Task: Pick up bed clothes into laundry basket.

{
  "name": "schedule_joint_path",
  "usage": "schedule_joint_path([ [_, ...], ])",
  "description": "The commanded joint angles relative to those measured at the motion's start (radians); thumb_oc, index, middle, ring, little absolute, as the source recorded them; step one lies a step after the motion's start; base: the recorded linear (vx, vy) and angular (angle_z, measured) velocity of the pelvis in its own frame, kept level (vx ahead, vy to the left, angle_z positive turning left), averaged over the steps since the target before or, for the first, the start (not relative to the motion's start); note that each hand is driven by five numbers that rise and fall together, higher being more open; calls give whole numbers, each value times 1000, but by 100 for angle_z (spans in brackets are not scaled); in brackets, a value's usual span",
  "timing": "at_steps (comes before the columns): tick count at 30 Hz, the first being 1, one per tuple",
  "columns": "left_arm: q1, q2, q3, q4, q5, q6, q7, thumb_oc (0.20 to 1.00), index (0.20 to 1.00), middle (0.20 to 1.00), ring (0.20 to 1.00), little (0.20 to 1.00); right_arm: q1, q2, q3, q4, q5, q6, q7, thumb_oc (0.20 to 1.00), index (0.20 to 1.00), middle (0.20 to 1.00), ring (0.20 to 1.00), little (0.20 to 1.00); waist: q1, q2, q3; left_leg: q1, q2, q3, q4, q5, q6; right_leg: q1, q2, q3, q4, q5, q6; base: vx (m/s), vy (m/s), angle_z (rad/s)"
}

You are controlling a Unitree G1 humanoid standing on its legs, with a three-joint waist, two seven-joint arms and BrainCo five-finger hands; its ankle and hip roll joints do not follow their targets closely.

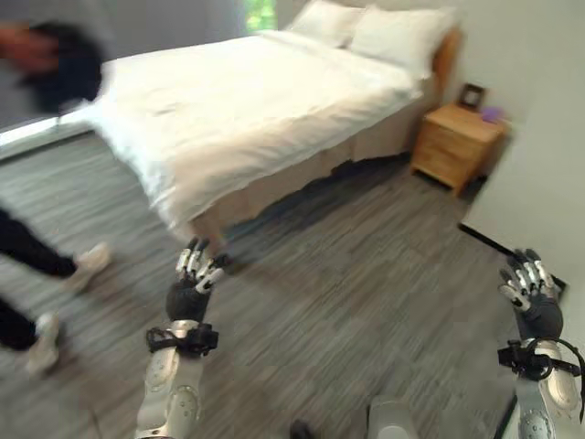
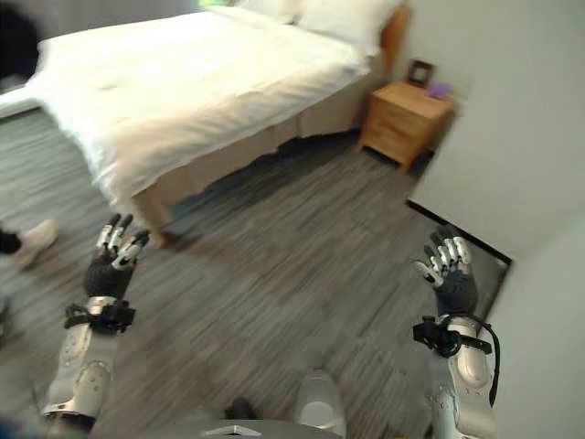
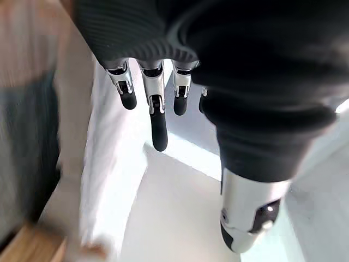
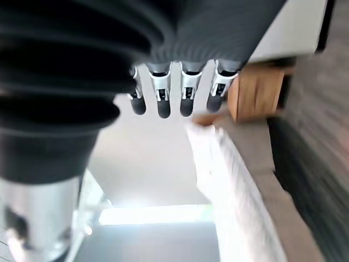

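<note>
Both hands are up over the floor, near the white bed. The left hand and right hand are released, fingers straight, holding nothing.

Daylight washes a bedroom, the white bed the brightest thing in it.

Light enters from a window behind the bed's far side, which glows green-white, and the bedcover and pillows glare almost without detail. A soft shadow lies on the grey floor along the bed's near edge and beside the nightstand. A person at the left edge is smeared by motion. In the wrist views the surroundings are streaked and pale, with the left hand and right hand dark against them.
</note>
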Motion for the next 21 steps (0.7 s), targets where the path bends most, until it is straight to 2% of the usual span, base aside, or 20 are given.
schedule_joint_path([
  [1, -31, 5, 23, -101, 31, -52, -8, 1000, 1000, 1000, 1000, 1000, -43, -78, -25, -69, -28, -45, -6, 1000, 1000, 1000, 1000, 1000, -17, 18, -15, 173, 59, -10, -302, 170, -74, 264, 58, -165, -215, 81, 2, 61, -160, 18],
  [2, -23, -6, 27, -103, 11, -48, -18, 1000, 1000, 1000, 1000, 1000, -43, -81, -22, -81, -25, -45, 2, 1000, 1000, 1000, 1000, 1000, -7, 19, -23, 183, 66, -7, -316, 179, -82, 279, 71, -160, -237, 85, 2, 43, -157, -1],
  [6, 1, -28, -12, -93, 6, -25, -44, 1000, 1000, 1000, 1000, 1000, -49, -99, 9, -64, -28, -31, 13, 1000, 1000, 1000, 1000, 1000, 19, 29, -54, 186, 107, -37, -326, 212, -118, 352, 107, -212, -302, 67, -17, 35, -158, -25],
  [15, 34, -39, -1, -91, 4, -20, -43, 1000, 1000, 1000, 1000, 1000, -44, -86, 30, -64, -44, -26, 14, 1000, 1000, 1000, 1000, 1000, 33, 41, -73, 205, 113, -59, -379, 244, -132, 376, 123, -244, -307, 52, -31, 1, -22, 11],
  [21, 43, -52, 1, -90, 6, -25, -37, 1000, 1000, 1000, 1000, 1000, -57, -84, 37, -61, -58, -33, 0, 1000, 1000, 1000, 1000, 1000, 33, 39, -78, 213, 117, -57, -380, 242, -136, 381, 127, -245, -308, 52, -36, 1, 0, 1],
])
